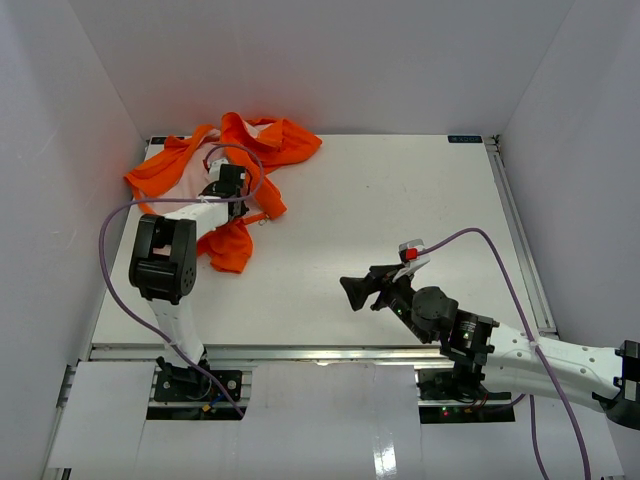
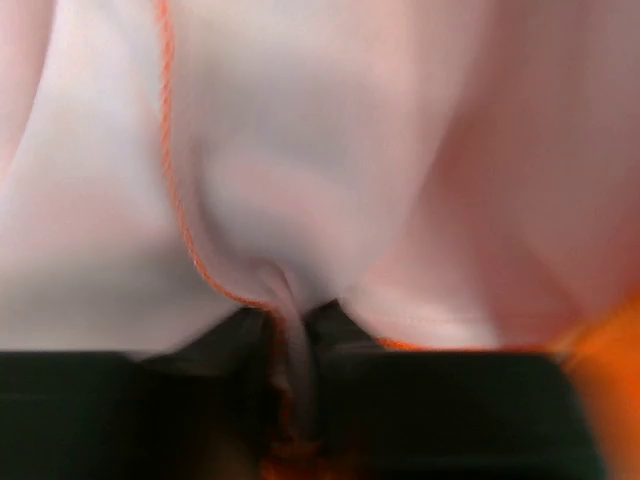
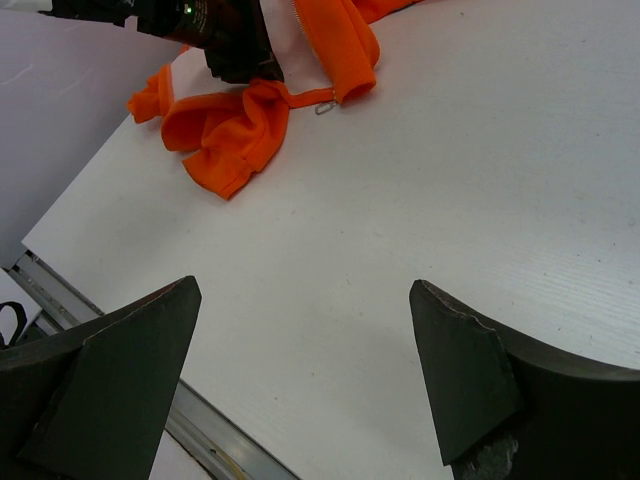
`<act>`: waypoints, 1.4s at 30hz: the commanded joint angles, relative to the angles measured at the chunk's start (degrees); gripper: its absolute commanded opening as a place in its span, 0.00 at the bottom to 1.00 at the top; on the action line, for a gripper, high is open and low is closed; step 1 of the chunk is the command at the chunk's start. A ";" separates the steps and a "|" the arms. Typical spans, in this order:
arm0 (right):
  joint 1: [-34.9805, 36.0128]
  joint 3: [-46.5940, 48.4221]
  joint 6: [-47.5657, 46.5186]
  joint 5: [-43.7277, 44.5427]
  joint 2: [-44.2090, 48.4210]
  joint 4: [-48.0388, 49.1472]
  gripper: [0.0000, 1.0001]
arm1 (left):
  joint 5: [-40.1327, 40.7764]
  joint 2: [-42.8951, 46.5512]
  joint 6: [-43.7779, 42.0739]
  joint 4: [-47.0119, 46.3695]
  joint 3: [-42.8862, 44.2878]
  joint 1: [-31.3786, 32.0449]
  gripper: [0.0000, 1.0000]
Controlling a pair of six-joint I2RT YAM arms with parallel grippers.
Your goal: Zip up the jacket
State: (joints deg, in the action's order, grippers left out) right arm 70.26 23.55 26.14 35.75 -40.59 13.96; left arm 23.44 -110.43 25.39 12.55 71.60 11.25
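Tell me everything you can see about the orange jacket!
The jacket is bright orange, soft-looking fabric with a pale pinkish-white lining. It lies crumpled and open in the far left corner of the white table, with some lining showing. A small metal zipper pull rests on the table at its near edge. The left gripper pinches a fold of the lining between its fingers. Nothing else touches it.

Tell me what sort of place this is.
Probably a robot test cell: plain white wall panels box in a flat white table, two robot arms are bolted at its near edge, and a crumpled bright orange fabric jacket lies on it.
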 commanded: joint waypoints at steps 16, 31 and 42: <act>0.23 -1.58 2.36 8.36 2.01 2.04 0.95 | -28.63 4.42 1.14 -26.86 -12.81 34.51 0.00; 0.32 -3.07 2.84 7.97 6.91 2.13 0.97 | -16.42 9.55 1.57 -12.13 -2.94 33.32 0.78; 0.28 -3.02 3.08 5.63 8.56 1.90 0.98 | -15.01 39.34 9.39 -8.87 -24.21 0.85 0.87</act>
State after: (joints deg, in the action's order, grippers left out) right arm 70.26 20.71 28.20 40.75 -33.22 13.50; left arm 10.05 -79.83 31.91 2.65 56.86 20.38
